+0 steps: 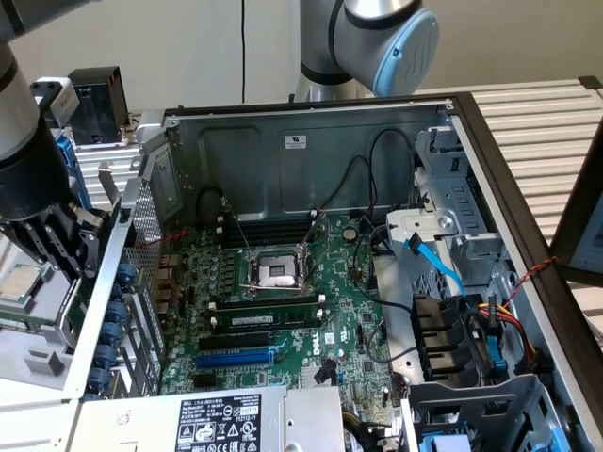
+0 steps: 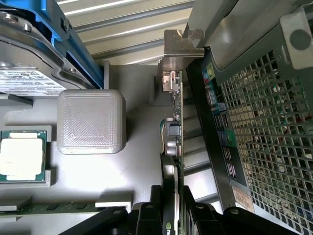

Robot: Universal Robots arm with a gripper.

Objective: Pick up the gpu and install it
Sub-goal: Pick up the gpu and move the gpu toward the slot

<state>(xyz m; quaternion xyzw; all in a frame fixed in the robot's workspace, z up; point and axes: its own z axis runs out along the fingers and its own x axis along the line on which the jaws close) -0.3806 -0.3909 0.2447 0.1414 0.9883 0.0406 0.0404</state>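
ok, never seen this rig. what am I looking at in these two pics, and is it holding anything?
It's one robot arm working beside an open computer case. The exterior view is a camera off the arm, looking down into the case at the green motherboard. The wrist view is a camera on the arm's wrist, looking along its gripper. The gripper is closed on the gpu, seen edge-on: a thin green card with a silver bracket at its far end. The card is outside the case, beside its perforated rear panel, so not installed yet. Beyond it, a grey surface carries a ribbed grey block and a processor chip in a holder.
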